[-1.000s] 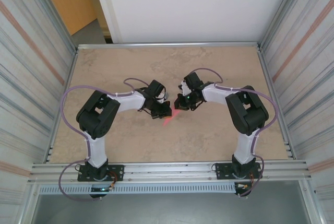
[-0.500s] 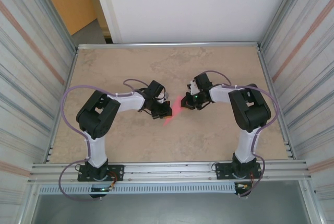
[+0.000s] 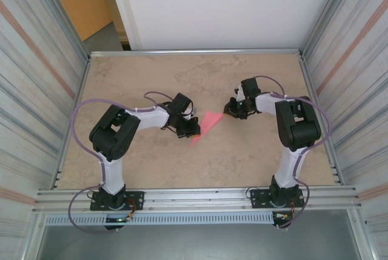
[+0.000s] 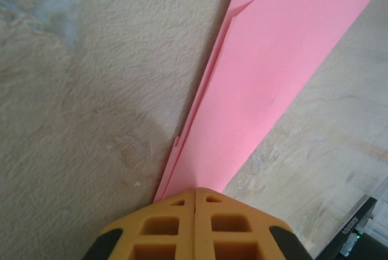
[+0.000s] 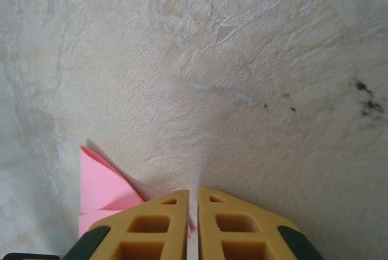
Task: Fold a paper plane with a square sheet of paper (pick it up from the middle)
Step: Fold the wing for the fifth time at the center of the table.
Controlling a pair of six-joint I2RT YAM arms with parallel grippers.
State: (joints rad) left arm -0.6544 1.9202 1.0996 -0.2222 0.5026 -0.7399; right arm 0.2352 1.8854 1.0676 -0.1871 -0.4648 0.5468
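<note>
Two arms low on table (image 3: 151,163): left fingers (image 4: 163,226) clamp paper plane (image 4: 267,72) at narrow end, right fingers (image 5: 242,226) are beside its corner.

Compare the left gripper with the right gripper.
The left gripper has fingers pressed together with the pink paper running out from their tips; the right gripper shows a thin slit, with a paper corner beside it. The left sits at the paper's narrow end, the right by its wide end. Both are low over the table.
</note>
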